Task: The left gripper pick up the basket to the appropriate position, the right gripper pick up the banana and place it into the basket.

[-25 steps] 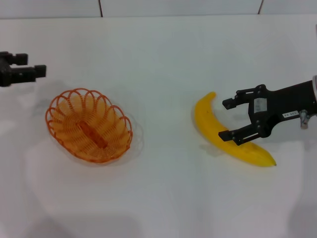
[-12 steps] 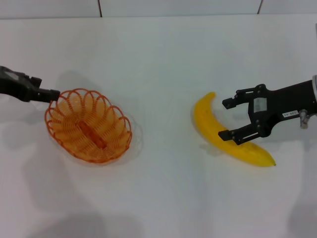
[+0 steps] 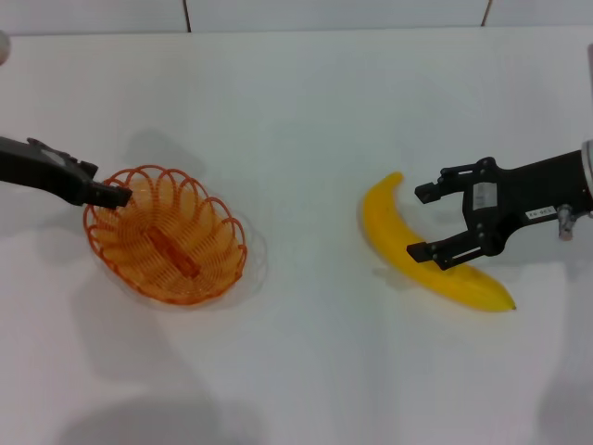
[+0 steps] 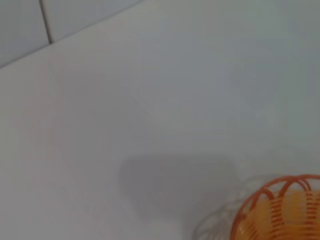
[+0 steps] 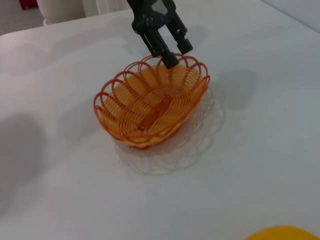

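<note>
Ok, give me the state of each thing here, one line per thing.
Basket: upright on the table, nothing in it.
Banana: lying flat on the table, outside the basket.
Left pincer: at the basket's far rim, one finger inside and one outside; jaws apart.
Right pincer: open, above the banana's middle, not closed on it.

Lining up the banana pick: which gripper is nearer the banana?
Right. The right gripper hangs open over the banana, one finger over its middle, the other beside it. The left gripper is far off at the basket rim.
</note>
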`<action>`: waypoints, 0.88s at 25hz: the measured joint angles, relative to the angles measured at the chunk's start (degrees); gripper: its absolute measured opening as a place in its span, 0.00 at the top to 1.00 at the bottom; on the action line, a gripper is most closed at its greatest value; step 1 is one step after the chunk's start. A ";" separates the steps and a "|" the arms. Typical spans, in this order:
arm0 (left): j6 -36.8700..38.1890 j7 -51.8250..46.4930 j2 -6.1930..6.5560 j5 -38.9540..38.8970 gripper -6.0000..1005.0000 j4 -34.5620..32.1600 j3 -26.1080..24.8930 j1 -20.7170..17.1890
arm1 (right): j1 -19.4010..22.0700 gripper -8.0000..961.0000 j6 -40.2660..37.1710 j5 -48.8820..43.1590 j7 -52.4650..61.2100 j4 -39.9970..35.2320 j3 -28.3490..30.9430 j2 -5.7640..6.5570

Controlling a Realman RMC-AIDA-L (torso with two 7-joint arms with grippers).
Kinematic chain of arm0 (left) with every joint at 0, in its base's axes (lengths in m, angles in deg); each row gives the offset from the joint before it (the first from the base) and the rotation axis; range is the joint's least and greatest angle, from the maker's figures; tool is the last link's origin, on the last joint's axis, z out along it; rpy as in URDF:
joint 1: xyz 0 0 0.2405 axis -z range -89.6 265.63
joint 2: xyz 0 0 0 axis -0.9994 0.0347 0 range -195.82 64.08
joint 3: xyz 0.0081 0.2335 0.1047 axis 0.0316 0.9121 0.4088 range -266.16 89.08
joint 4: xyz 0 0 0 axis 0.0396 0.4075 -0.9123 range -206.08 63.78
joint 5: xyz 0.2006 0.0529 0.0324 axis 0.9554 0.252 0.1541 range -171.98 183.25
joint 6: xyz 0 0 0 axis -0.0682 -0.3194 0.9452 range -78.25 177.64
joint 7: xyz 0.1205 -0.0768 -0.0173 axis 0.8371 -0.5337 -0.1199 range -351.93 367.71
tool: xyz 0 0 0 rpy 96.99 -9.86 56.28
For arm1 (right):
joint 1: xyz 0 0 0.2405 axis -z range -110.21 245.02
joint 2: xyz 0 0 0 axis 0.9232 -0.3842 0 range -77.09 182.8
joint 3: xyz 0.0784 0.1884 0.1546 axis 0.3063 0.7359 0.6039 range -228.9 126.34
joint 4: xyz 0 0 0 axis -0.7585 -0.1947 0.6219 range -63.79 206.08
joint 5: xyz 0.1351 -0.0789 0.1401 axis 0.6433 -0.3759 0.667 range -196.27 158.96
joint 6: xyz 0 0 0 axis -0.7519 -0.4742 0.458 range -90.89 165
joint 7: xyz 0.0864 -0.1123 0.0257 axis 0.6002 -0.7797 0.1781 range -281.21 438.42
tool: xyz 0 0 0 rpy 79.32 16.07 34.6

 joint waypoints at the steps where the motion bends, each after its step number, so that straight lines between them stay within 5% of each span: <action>1: -0.56 0.01 -0.01 0.03 0.31 0.64 0.21 0.27 | -0.13 0.07 0.02 0.00 -0.05 0.24 -0.01 0.00; 22: -6.58 0.52 -0.10 0.01 0.31 5.90 3.89 1.88 | -1.10 0.08 0.75 0.00 -0.11 1.81 -0.53 0.00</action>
